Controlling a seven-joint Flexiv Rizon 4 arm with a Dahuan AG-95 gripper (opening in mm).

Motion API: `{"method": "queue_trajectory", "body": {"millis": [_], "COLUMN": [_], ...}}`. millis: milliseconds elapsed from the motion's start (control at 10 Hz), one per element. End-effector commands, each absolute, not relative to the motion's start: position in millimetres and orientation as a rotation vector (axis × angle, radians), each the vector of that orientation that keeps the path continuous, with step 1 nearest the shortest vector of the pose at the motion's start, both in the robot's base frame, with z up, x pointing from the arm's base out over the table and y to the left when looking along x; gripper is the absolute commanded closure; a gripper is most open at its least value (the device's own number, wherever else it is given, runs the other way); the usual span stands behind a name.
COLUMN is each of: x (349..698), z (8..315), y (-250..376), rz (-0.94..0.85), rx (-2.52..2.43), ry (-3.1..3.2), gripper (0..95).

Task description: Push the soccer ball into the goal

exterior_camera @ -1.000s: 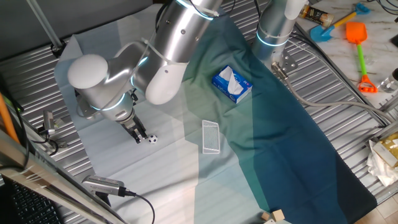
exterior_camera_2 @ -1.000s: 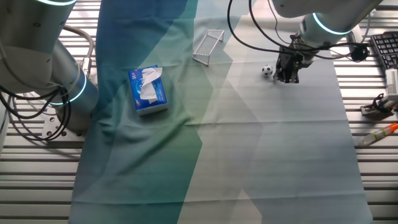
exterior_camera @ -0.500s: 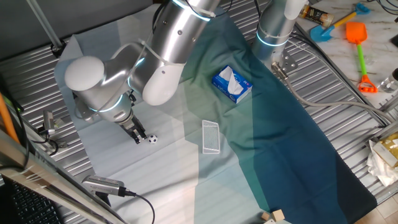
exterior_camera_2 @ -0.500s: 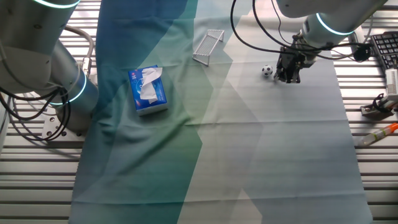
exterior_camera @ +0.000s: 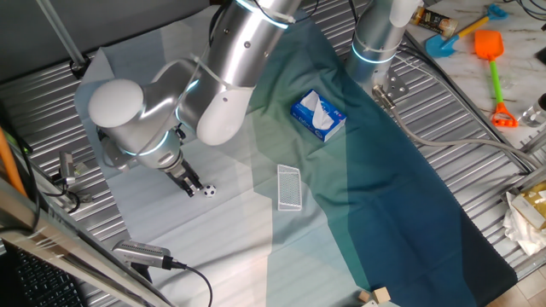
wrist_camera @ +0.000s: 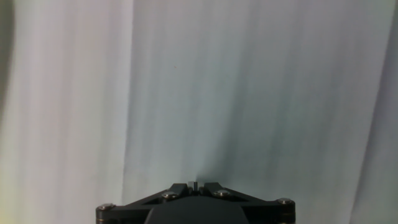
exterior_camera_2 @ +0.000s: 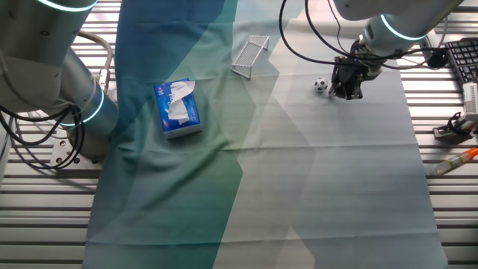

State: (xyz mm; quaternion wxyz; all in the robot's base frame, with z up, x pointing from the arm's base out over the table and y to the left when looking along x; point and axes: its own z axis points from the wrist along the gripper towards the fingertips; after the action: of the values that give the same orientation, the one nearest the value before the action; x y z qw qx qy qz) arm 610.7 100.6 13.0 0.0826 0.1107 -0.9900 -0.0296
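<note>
The soccer ball (exterior_camera: 208, 191) is a tiny white ball with black patches on the pale cloth; it also shows in the other fixed view (exterior_camera_2: 320, 85). My gripper (exterior_camera: 192, 188) stands low on the cloth right beside it, on the side away from the goal, fingers together and holding nothing; it shows in the other fixed view too (exterior_camera_2: 345, 93). The goal (exterior_camera: 290, 187), a small white mesh frame, lies a short way beyond the ball (exterior_camera_2: 250, 55). In the hand view my gripper (wrist_camera: 195, 185) is shut over bare cloth; ball and goal are out of view there.
A blue-and-white tissue box (exterior_camera: 318, 116) lies on the darker cloth past the goal (exterior_camera_2: 178, 109). A second arm's base (exterior_camera: 376, 38) stands at the far side. Tools and cables sit on the metal table edge (exterior_camera: 145, 253). Toys (exterior_camera: 493, 60) lie on the marble top.
</note>
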Motion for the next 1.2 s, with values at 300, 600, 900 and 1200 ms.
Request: {"method": "queue_trajectory", "body": {"millis": [300,600,900,1200], "x": [610,610,599,573], "z": [13,13,11,8], "y": [101,103,116,127], "rz": [-0.095,-0.099,-0.094,-0.096], "rx": [0.348,0.299,0.271,0.251], "ry": [-2.950,-2.948,-2.954,-2.975], "gripper": [95.0,95.0,95.0,95.0]}}
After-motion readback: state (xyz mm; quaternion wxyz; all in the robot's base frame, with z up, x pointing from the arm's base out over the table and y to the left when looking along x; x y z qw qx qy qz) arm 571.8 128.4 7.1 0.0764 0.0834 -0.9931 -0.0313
